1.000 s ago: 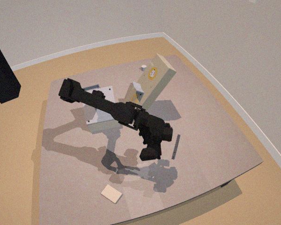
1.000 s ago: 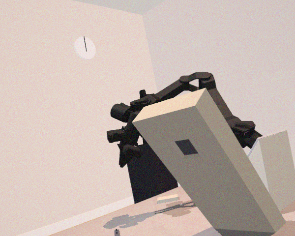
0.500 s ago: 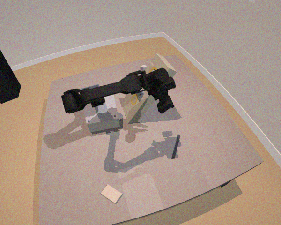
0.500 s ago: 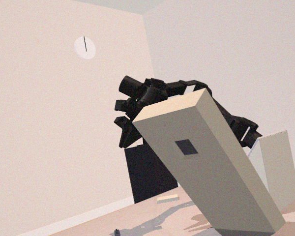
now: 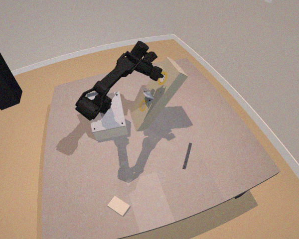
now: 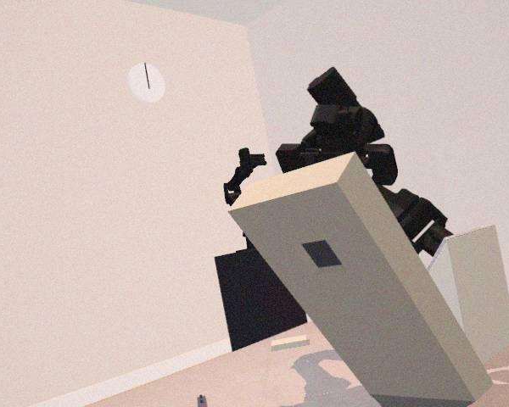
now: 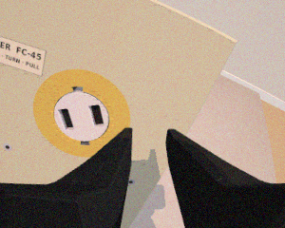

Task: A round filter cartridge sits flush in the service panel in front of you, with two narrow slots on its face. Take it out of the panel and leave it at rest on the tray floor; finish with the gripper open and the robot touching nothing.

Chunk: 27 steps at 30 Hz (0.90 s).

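"What's at the wrist view's left?"

"The round filter cartridge (image 5: 162,78) (image 7: 81,116), seated in the service panel (image 5: 182,74) (image 6: 329,302) (image 7: 180,62) within a yellow ring (image 7: 44,111), its two slots upright."

"And right of that?"

"Lower centre, the gripper (image 7: 149,135): jaws narrowly parted, nothing between them."

"Far right?"

"Pinkish tabletop (image 5: 222,154) (image 7: 233,123)."

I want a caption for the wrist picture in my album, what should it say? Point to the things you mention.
Two black fingers stand apart near a white filter cartridge (image 7: 82,124) inside a yellow ring (image 7: 44,111).
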Motion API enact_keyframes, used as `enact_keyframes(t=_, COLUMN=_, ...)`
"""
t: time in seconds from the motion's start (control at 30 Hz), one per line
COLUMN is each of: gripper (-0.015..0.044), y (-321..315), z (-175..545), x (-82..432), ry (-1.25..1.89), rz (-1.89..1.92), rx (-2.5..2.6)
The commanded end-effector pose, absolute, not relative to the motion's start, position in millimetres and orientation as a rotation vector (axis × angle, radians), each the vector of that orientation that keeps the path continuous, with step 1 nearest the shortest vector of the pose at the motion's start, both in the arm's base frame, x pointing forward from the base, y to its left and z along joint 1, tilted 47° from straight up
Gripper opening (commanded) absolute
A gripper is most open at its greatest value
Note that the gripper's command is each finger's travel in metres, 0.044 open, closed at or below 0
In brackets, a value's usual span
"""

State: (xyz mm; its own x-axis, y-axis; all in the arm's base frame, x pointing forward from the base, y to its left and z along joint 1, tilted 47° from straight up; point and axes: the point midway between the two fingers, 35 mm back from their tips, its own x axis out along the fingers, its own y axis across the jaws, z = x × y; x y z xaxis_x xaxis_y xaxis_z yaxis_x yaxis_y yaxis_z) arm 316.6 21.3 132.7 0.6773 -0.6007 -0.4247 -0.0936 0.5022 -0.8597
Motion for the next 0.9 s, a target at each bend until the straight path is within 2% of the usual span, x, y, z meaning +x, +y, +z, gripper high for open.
enact_keyframes(t=0.0, gripper=0.0098, y=49, z=95, x=290, ry=0.808, rz=-0.263, rx=-1.164)
enact_keyframes(t=0.87, gripper=0.0098, y=41, z=83, x=304, ry=0.814, rz=-0.257, rx=-1.165)
